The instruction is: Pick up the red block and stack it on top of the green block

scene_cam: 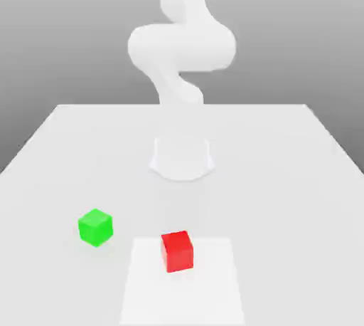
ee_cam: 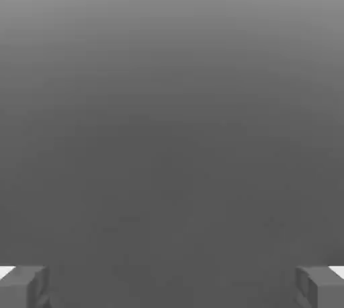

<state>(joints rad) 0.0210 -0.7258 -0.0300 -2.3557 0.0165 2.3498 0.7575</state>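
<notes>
A pale white surface (scene_cam: 71, 146) under even light, a lighter rectangular patch (scene_cam: 213, 289) near its front, plain grey backdrop (scene_cam: 57, 33) behind.

White arm (scene_cam: 181, 47) rises from its round base (scene_cam: 182, 157) at the far middle of the scene, bends in an S near the base, then runs upward out of sight. Gripper (ee_cam: 172, 286) seen from the hand camera: two grey fingertips (ee_cam: 23, 286) set wide apart, nothing between them. Jaws spread fully, holding nothing.
</notes>
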